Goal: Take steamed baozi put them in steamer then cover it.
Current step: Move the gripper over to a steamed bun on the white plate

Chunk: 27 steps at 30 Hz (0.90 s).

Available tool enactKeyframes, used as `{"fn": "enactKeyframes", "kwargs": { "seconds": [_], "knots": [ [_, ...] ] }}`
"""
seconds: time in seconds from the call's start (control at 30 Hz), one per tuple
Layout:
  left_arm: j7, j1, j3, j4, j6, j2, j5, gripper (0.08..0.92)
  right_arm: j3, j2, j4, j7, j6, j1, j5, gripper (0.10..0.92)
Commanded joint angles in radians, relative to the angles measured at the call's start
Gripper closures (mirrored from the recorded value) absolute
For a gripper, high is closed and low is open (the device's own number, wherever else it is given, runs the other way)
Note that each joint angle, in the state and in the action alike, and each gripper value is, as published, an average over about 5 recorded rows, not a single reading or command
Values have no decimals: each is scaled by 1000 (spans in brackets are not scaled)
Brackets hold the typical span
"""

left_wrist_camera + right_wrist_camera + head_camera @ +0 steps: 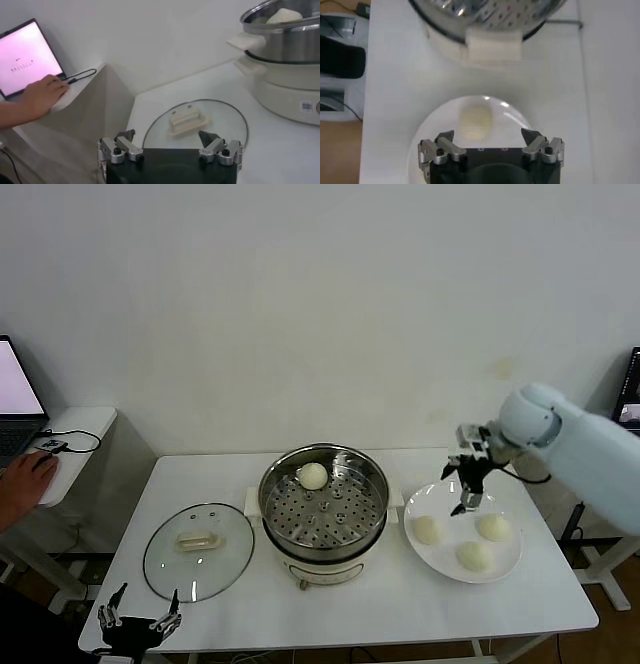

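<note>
1. Hanging above the plate (508, 566), the right gripper (467, 487) points down with its fingers (445, 137) spread apart and holding nothing.
2. It is over the plate's edge nearest the steamer (323, 502), close to the left bun (427, 529) of the 3 on the plate.
3. The other 2 buns on the plate are one at the far right (494, 526) and one at the front (472, 555).
4. The 4th bun (313, 475) lies on the perforated tray inside the steamer, at its far side.
5. The steamer stands in the middle of the white table (250, 614), uncovered, just left of the plate.
6. The cover (198, 550) lies flat on the table, left of the steamer, handle up.
7. The left gripper (138, 616) is parked above the table's front left corner, near the cover, its fingers (125, 136) released and empty.
8. At the far left a hand (22, 475) rests by a laptop (17, 399) on a side desk (80, 427).
</note>
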Motion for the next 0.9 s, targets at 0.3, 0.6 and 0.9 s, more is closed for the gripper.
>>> {"fn": "enactKeyframes", "kwargs": {
  "seconds": [0.3, 0.6, 0.9],
  "knots": [
    [0, -16, 0, 42, 0, -4, 4, 177, 78, 111, -117, 53, 6, -171, -118, 203],
    [-1, -25, -3, 71, -1, -6, 7, 177, 78, 164, -187, 71, 32, -168, -141, 203],
    [-1, -36, -4, 91, -1, -7, 8, 177, 80, 199, -253, 82, 50, -169, -170, 203]
  ]
}}
